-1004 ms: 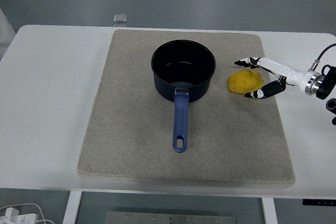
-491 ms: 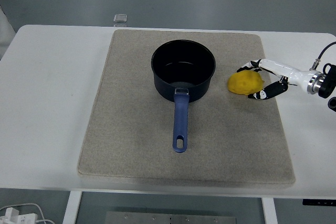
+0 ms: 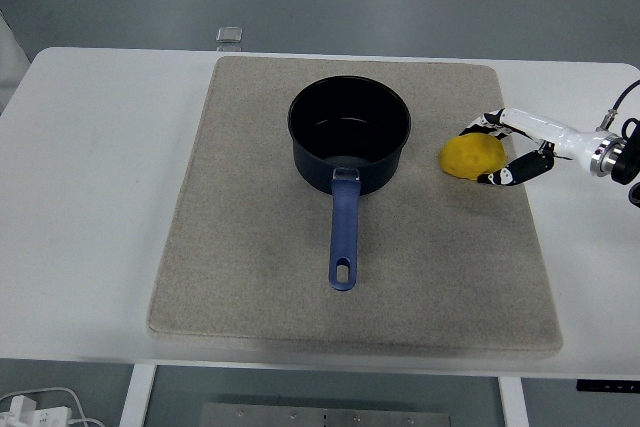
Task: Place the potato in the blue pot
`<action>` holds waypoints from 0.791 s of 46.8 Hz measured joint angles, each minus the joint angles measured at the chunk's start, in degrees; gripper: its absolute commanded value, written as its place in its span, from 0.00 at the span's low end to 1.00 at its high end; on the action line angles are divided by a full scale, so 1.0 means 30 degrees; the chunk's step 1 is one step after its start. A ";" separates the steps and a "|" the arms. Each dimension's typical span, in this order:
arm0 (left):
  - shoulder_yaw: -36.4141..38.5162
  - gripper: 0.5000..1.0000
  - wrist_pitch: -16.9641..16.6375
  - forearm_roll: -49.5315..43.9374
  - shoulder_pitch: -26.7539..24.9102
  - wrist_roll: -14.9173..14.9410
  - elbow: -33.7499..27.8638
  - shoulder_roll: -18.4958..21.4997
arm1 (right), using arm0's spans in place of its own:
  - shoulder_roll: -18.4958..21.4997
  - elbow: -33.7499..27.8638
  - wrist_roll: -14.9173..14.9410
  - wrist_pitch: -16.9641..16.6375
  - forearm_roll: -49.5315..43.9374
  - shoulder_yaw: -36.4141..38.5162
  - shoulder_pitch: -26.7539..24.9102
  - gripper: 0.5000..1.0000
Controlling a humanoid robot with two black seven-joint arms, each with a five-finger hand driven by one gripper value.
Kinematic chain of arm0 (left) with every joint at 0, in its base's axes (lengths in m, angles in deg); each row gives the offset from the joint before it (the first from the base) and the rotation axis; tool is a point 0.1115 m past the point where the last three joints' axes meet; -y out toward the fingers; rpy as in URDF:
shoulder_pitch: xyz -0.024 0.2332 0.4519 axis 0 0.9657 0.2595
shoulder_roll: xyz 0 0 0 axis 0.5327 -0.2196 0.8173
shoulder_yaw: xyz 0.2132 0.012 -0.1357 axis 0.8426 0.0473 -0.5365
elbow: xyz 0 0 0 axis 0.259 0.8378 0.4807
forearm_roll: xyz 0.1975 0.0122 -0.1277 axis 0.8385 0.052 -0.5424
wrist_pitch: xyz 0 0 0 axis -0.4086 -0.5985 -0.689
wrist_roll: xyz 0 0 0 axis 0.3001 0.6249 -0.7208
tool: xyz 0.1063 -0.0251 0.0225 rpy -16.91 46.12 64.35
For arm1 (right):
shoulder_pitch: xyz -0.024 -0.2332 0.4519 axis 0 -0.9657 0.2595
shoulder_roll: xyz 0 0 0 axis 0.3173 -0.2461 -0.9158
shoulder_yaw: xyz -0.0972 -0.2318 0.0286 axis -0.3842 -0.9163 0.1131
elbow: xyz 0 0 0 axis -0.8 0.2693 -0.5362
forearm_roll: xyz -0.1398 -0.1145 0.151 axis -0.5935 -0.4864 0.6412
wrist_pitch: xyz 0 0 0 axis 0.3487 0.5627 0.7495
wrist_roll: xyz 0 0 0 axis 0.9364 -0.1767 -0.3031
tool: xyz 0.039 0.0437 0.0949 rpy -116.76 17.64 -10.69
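Note:
A dark blue pot (image 3: pixel 350 134) with a blue handle (image 3: pixel 343 230) stands on the grey mat (image 3: pixel 240 247), handle toward the near edge; the pot is empty. The yellow potato (image 3: pixel 472 156) lies just right of the pot, near the mat's right edge. My right hand (image 3: pixel 498 152) comes in from the right edge and closes around the potato, fingers curled over its far side and thumb under its near side. The left arm does not show.
A small clear object (image 3: pixel 230 35) juts out past the white table's far edge, beyond the mat's far left corner. Cables and a white plug (image 3: pixel 25 409) lie on the floor at the lower left.
The right hand's fingers have closed tighter on the potato. Hand and potato have shifted slightly to the right and up in the picture, away from the pot.

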 measured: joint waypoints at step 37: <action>0.0000 1.00 0.0000 -0.0001 0.0000 0.0000 0.0000 0.0000 | -0.0004 -0.0035 -0.0061 -0.0032 0.0079 0.0199 0.0024 0.00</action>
